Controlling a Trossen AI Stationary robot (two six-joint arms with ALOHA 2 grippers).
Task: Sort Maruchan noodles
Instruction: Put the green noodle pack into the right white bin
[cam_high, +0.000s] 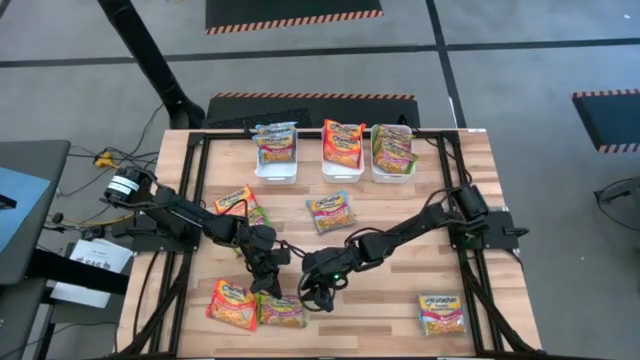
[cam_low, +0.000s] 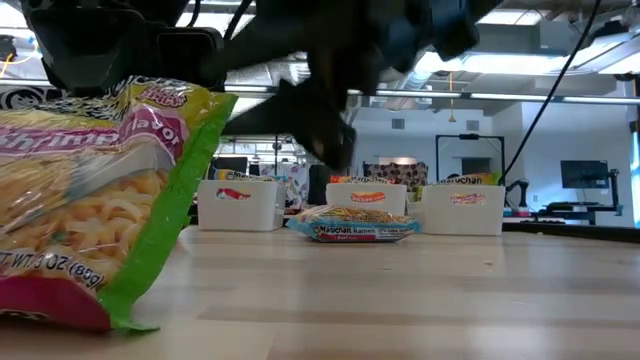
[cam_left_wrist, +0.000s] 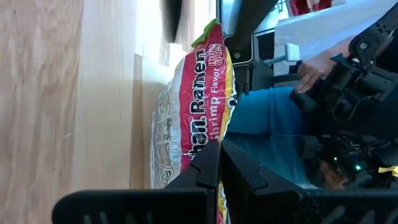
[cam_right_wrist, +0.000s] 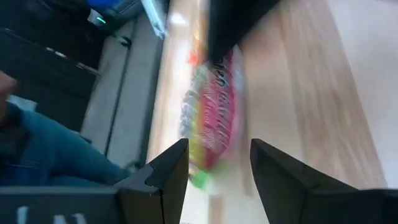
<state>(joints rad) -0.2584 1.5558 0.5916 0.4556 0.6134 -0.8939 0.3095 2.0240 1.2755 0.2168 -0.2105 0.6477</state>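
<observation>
A green-edged shrimp Maruchan packet (cam_high: 282, 312) sits near the table's near edge and fills the left of the low view (cam_low: 90, 200), tilted up. My left gripper (cam_high: 267, 285) (cam_left_wrist: 221, 168) is shut on it. My right gripper (cam_high: 318, 293) (cam_right_wrist: 219, 168) is open just to the packet's right, its fingers pointing at the blurred packet (cam_right_wrist: 214, 118) without touching it. An orange packet (cam_high: 230, 303) lies flat beside the held one. A blue-edged packet (cam_high: 332, 212) lies at mid-table, and another blue-edged one (cam_high: 441, 314) lies near the right corner. My left gripper pinches the green-edged packet between its two fingers at one edge (cam_left_wrist: 214, 152), coming in slanting from above and from the far side. The packet is tilted up, with its lower end (cam_low: 60, 315) resting on the table.
Three white bins (cam_high: 276, 165) (cam_high: 342, 170) (cam_high: 392, 168) stand in a row at the far edge, each with packets inside. An orange packet lies over a green one (cam_high: 240, 204) on the left. A person in blue jeans (cam_left_wrist: 267, 124) stands beyond the near edge.
</observation>
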